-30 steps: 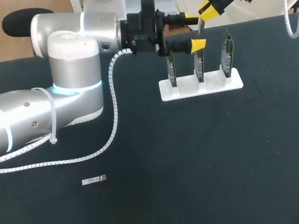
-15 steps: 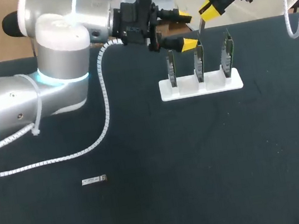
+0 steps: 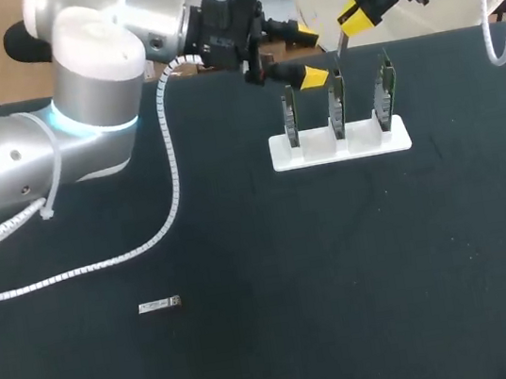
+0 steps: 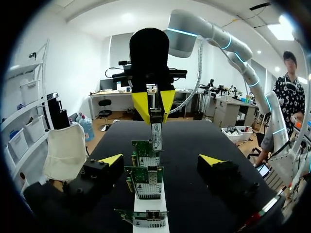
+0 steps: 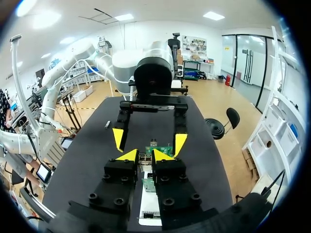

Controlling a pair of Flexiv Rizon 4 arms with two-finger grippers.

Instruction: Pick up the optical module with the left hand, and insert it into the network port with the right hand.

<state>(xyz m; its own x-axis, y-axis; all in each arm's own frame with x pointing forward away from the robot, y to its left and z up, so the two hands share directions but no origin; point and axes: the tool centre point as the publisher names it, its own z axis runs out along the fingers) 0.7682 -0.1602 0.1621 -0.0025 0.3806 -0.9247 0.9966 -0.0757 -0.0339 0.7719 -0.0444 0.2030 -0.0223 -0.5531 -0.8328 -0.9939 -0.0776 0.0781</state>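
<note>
Two end effectors hover upper centre: right end effector (image 3: pixel 347 20) gripping the module (image 4: pixel 156 135) above the cards (image 3: pixel 337 105), left end effector (image 3: pixel 310 52) open and empty; lower squarely, port aligned, without tilting.

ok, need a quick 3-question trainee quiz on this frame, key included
1. True or false: the left gripper is shut on a module.
2. How many network cards stand in the white rack? A two, B three, C four.
3. Fill in: the loose optical module lies on the ____.

Key:
1. False. It is open and empty. The right gripper has the held optical module.
2. B.
3. Table.
</note>
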